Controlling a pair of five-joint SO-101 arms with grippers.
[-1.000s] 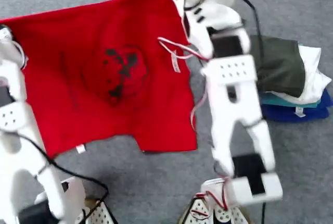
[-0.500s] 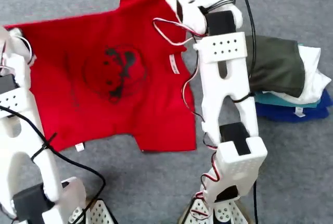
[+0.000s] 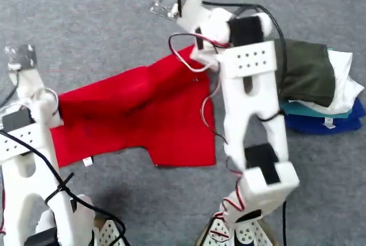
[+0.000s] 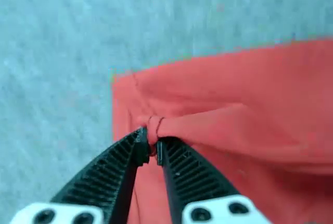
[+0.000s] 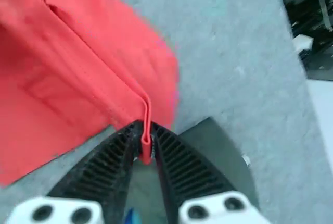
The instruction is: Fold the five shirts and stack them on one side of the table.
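Observation:
The red shirt (image 3: 143, 108) lies left of centre on the grey table (image 3: 86, 28), its far half lifted and doubled over toward the near hem. My left gripper (image 3: 54, 104) is shut on a bunched pinch of red cloth at the shirt's left edge (image 4: 234, 130); the pinch sits between the black fingers (image 4: 125, 161). My right gripper (image 3: 196, 57) is shut on the shirt's right far edge, and a thin fold of red fabric (image 5: 62, 67) runs into its tips (image 5: 145, 148). A stack of folded shirts, dark green (image 3: 306, 71) on top, sits at the right.
Under the green shirt the stack holds white (image 3: 346, 83), teal (image 3: 309, 108) and blue (image 3: 326, 123) ones, close beside the right arm. The green one (image 5: 223, 146) shows just under the right gripper. Both arm bases stand at the near edge; bare table lies beyond the shirt.
The shirt's far part was held up off the table by both grippers, its dark print showing. Both grippers have since drawn its far edge down and toward the near side, doubling it over and hiding the print.

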